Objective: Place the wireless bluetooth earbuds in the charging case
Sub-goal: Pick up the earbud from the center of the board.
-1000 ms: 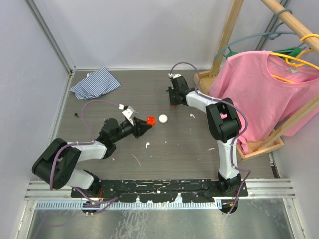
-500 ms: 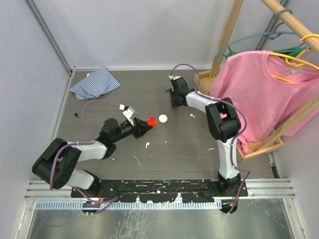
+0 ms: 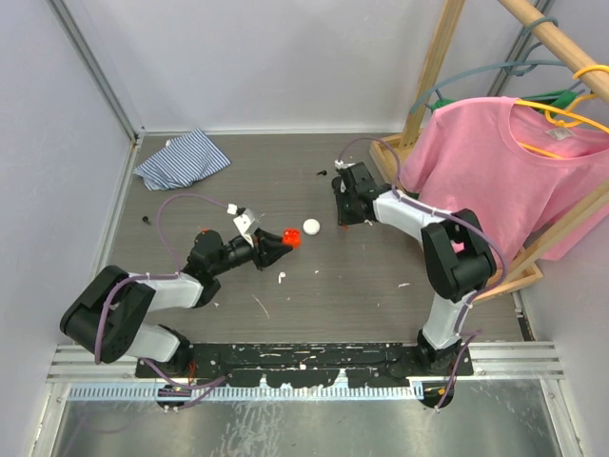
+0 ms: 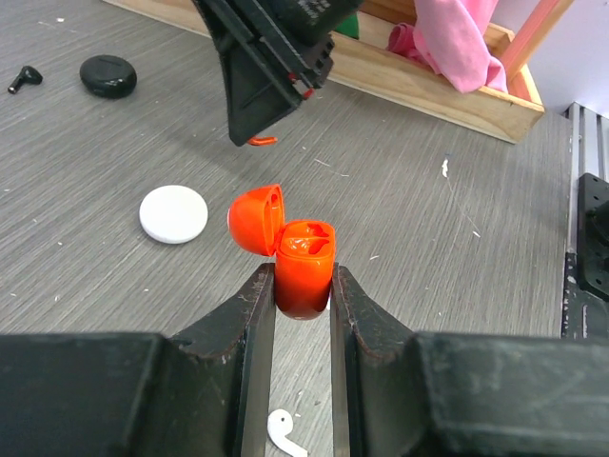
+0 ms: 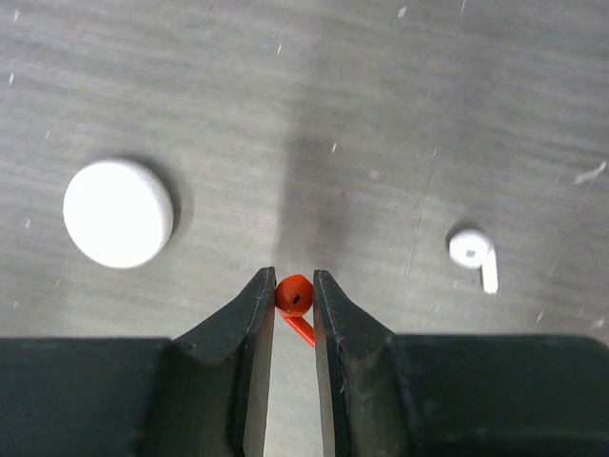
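Near the tabletop's middle, my left gripper (image 4: 303, 286) pinches the red charging case (image 4: 306, 249), its lid hinged open. Just beyond lies a white round case (image 4: 173, 213). Farther, toward the right edge, my right gripper (image 5: 294, 286) clamps a red earbud (image 5: 296, 295).

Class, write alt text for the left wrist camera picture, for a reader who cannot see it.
The left fingers clamp an open red charging case, its lid flipped to the left. Beyond it, the right fingers hold a red earbud above the grey table, and a white round case lies to the left.
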Action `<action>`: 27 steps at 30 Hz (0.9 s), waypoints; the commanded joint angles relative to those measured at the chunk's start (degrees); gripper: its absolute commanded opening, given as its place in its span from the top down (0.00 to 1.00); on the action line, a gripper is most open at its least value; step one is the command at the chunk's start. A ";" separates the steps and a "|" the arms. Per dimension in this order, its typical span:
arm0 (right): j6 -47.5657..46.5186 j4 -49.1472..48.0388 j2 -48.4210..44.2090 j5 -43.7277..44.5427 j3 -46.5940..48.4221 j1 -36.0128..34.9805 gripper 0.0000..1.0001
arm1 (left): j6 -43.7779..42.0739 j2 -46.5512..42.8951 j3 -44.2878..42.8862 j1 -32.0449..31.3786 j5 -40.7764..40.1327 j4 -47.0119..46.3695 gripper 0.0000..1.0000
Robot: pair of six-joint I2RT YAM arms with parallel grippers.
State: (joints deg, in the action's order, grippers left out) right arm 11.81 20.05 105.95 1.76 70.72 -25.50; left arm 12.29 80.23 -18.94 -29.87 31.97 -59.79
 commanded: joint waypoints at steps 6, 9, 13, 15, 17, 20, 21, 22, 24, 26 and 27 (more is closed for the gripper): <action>5.51 0.56 -12.38 -0.15 -10.60 -6.34 0.76 | -1.50 -2.16 0.48 0.31 3.35 -6.40 1.00; 7.81 -0.29 -14.19 0.18 -14.19 -8.14 0.75 | -1.23 -2.12 0.58 0.33 3.43 -6.66 1.00; 9.54 -0.29 -14.98 0.95 -17.14 -10.05 0.75 | -1.13 -2.32 0.66 0.34 3.94 -6.70 1.00; 10.02 -0.28 -15.08 1.05 -18.16 -10.92 0.74 | -1.06 -2.43 0.66 0.31 4.21 -6.78 1.00; 10.43 -0.36 -14.94 1.36 -18.86 -11.59 0.73 | -0.96 -2.53 0.66 0.31 4.45 -6.76 1.00; 10.68 -0.09 -14.64 1.65 -19.12 -12.30 0.68 | -0.91 -2.39 0.53 0.31 4.74 -6.75 1.00; 10.73 0.22 -14.74 1.78 -19.06 -12.59 0.65 | -0.88 -2.48 0.52 0.33 4.81 -6.79 1.00; 10.77 0.53 -14.91 1.96 -19.03 -12.80 0.62 | -0.79 -2.52 0.49 0.32 4.82 -6.82 1.00; 10.74 1.50 -15.57 2.34 -18.94 -13.28 0.58 | -0.75 -2.50 0.48 0.34 5.01 -6.76 1.00; 10.78 2.53 -16.29 2.46 -18.95 -13.62 0.55 | -0.72 -2.46 0.48 0.33 5.11 -6.78 1.00; 10.82 2.97 -16.61 2.46 -19.03 -13.75 0.55 | -0.70 -2.40 0.42 0.34 5.09 -6.79 1.00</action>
State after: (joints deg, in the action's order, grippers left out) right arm 21.61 21.41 93.08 2.74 51.57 -38.46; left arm 12.36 79.46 -18.39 -29.87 36.01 -61.17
